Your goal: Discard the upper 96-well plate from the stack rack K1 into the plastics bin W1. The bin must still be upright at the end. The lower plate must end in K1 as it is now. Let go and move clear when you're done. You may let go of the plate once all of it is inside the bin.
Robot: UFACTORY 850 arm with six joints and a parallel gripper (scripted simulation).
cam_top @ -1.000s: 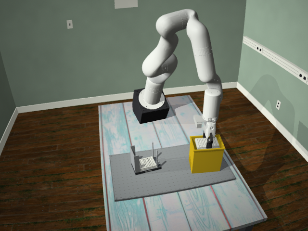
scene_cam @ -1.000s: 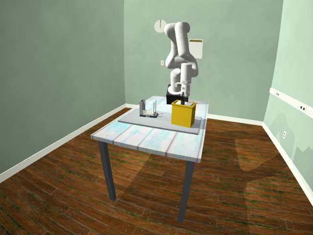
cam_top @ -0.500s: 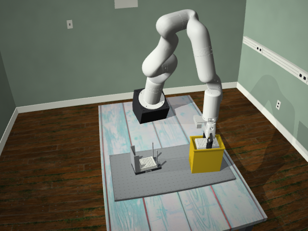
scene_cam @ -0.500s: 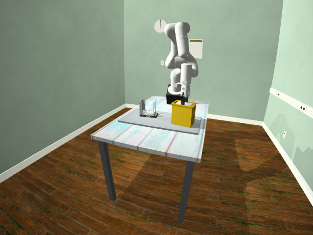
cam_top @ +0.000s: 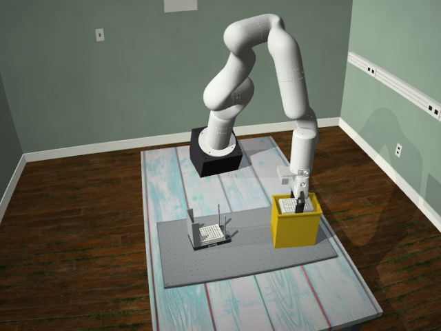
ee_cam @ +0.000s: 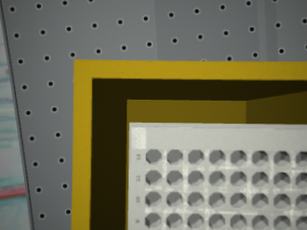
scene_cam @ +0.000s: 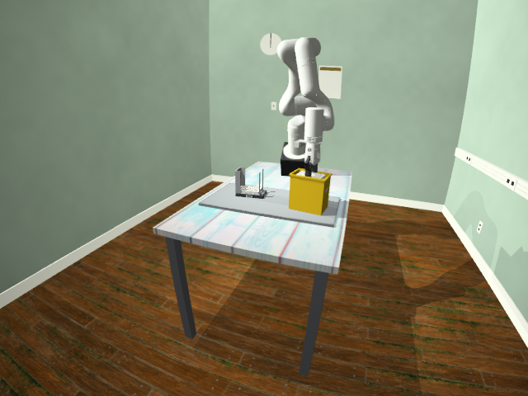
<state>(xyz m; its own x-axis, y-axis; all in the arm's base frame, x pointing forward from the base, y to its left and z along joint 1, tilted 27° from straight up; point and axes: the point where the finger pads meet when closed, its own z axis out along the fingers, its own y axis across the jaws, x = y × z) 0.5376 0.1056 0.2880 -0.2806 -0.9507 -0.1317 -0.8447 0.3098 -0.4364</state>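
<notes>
My gripper (cam_top: 298, 205) is shut on a white 96-well plate (cam_top: 294, 205) and holds it flat in the mouth of the yellow plastics bin W1 (cam_top: 295, 222). The bin stands upright on the grey mat. In the wrist view the plate (ee_cam: 218, 179) sits inside the bin's yellow rim (ee_cam: 82, 144), with the dark inner wall around it. The stack rack K1 (cam_top: 208, 231) stands to the left on the mat and holds one white well plate (cam_top: 211, 233) low in it. The exterior view shows the gripper (scene_cam: 310, 168) at the bin's (scene_cam: 308, 190) top and the rack (scene_cam: 249, 186).
The grey perforated mat (cam_top: 245, 249) lies across the table. The arm's black base block (cam_top: 215, 151) stands at the table's far end. The rack has thin upright posts (cam_top: 221, 217) and a grey wall at its left side. The bin sits near the table's right edge.
</notes>
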